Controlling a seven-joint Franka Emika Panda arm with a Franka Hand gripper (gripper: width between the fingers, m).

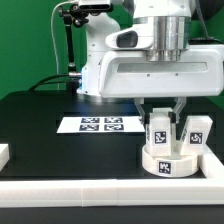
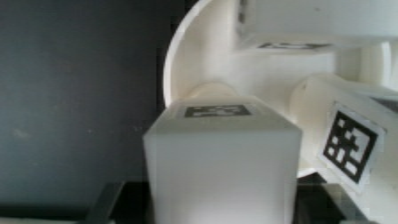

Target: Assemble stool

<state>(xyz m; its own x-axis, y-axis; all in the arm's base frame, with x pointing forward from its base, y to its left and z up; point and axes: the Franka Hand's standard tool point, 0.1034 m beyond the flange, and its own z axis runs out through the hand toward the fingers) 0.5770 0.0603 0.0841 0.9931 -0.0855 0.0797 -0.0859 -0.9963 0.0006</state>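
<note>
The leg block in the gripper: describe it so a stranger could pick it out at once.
Start at the round white seat near the front rail, at the exterior view's right. Above it the gripper comes straight down, shut on the leg block, a small white tagged piece. Unlike the other leg block beside it, this one sits between the fingers.

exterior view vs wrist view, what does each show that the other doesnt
Only the exterior view shows the marker board, part of the arm above the table, the white rail along the front edge, and a small white block at that view's left edge.

Only the wrist view shows the top face of the held leg with its tag close up.

Both show the round seat and the gripper shut on a leg upright over the seat.
</note>
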